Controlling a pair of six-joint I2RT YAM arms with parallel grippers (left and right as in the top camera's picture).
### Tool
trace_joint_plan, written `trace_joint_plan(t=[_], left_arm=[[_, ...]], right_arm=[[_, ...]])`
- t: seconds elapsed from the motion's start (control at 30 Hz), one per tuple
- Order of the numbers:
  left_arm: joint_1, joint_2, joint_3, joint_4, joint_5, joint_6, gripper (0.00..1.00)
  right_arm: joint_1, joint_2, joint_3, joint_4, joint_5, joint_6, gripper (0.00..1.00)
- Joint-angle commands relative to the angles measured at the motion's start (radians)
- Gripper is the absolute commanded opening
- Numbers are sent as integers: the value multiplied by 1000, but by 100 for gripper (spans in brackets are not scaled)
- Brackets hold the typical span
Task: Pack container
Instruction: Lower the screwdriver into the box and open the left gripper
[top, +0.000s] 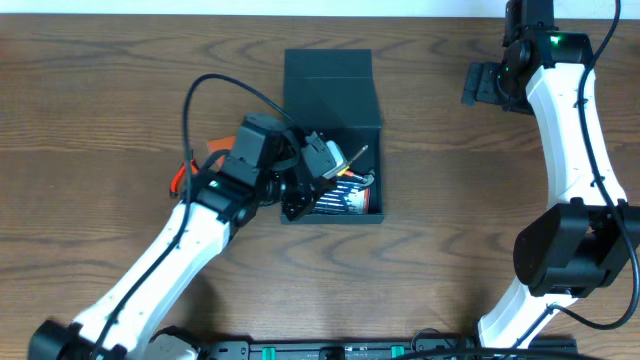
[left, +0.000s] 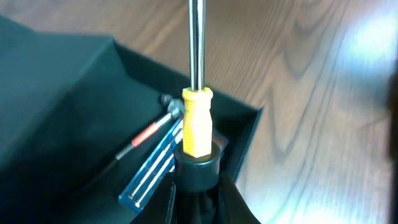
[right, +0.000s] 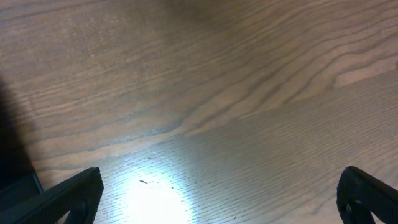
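The left end effector (left: 198, 199) pinched the dark butt end of a screwdriver (left: 197, 121), whose faceted yellow handle and bright steel shaft reached out over the container (top: 330, 90). This matte, dark teal-green rectangular box sat mid-counter with its flap lid open on the far side. Inside lay a flat blue pack of slim silver pieces and a slim red-banded tool (left: 144, 134). The right end effector (right: 214, 202) hung spread wide above the glossy brown wood-grain counter (top: 100, 90), well apart from the box.
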Motion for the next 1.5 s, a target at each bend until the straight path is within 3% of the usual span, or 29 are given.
trace_joint_plan(t=[0.0, 0.4, 1.23, 1.3, 1.37, 1.43, 1.47], left_arm=[[-2, 67, 24, -3, -47, 65, 6], [-2, 240, 24, 12, -62, 114, 6], [-2, 314, 24, 13, -80, 113, 6], [-2, 315, 24, 13, -80, 113, 11], [-2, 315, 24, 13, -80, 113, 22], [-2, 315, 24, 12, -80, 113, 49], [-2, 315, 24, 12, -80, 113, 51]], right_arm=[[-4, -14, 21, -1, 10, 19, 99], [-4, -14, 21, -2, 10, 19, 99], [-4, -14, 21, -1, 10, 19, 99], [-4, -14, 21, -1, 10, 19, 99], [-4, -14, 21, -1, 10, 19, 99], [-4, -14, 21, -1, 10, 19, 99], [-4, -14, 21, -1, 10, 19, 99]])
